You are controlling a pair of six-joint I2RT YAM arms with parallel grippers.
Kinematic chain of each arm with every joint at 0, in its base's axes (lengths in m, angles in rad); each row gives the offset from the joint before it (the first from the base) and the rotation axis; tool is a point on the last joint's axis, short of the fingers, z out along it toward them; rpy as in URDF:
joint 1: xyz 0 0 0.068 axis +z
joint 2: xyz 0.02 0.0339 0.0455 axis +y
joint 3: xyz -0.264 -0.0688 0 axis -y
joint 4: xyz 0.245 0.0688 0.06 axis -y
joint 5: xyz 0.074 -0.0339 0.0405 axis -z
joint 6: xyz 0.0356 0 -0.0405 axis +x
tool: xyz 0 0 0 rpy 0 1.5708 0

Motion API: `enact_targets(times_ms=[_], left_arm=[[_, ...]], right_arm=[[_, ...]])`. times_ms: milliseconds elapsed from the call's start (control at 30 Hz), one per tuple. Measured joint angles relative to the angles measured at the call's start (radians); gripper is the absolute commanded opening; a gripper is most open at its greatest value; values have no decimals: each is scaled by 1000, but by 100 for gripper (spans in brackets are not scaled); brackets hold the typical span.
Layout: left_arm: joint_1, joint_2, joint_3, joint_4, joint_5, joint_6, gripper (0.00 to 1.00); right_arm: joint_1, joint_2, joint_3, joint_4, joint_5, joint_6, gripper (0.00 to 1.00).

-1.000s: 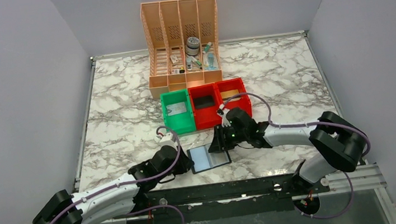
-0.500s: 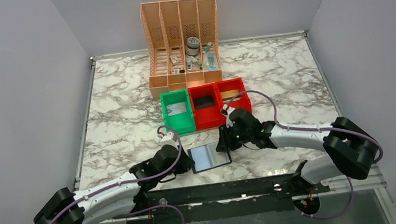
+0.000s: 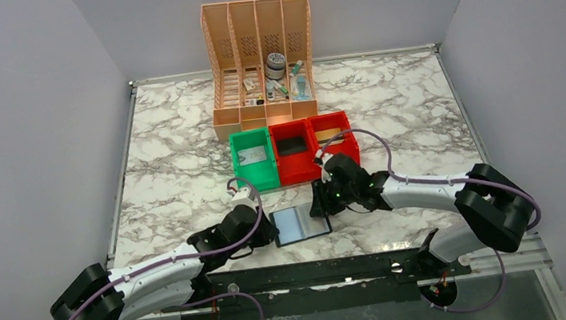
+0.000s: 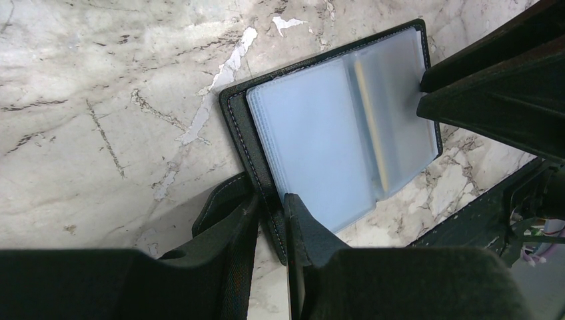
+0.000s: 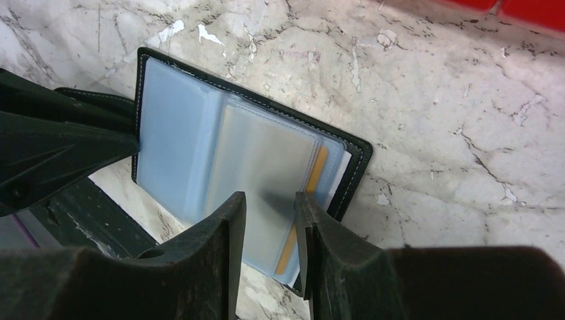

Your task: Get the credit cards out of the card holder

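The card holder [image 3: 300, 224] lies open on the marble near the front edge, black-rimmed with pale blue sleeves [image 4: 320, 140]. My left gripper [image 4: 270, 200] is shut on its black left edge [image 4: 234, 127], seen from above as the left gripper [image 3: 269, 230]. My right gripper [image 5: 270, 197] stands open just over the frosted sleeves [image 5: 260, 160] on the holder's right half, and from above the right gripper [image 3: 319, 204] sits at that side. The tan edge of a credit card [image 5: 304, 210] shows inside a sleeve beside the right finger. The same card appears as a tan strip [image 4: 372, 127].
Just behind the holder stand a green bin [image 3: 253, 160] holding a pale card and two red bins [image 3: 317, 154] holding a dark card and a tan card. A peach organiser [image 3: 261, 66] with small items is at the back. The black base rail [image 3: 317, 273] runs along the front.
The right arm's elbow swung out and partly back, and its gripper shifted slightly over the holder's right half. The left gripper keeps its grip; the holder has barely moved.
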Motion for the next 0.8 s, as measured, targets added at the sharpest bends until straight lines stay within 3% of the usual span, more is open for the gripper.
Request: enact_targets(times_ms=[500, 800], left_arm=[[0, 13, 7, 1, 0, 0, 24], [0, 14, 7, 2, 0, 0, 24]], right_arm=[[0, -24, -11, -29, -9, -3, 34], [-1, -3, -23, 32, -69, 26, 27]])
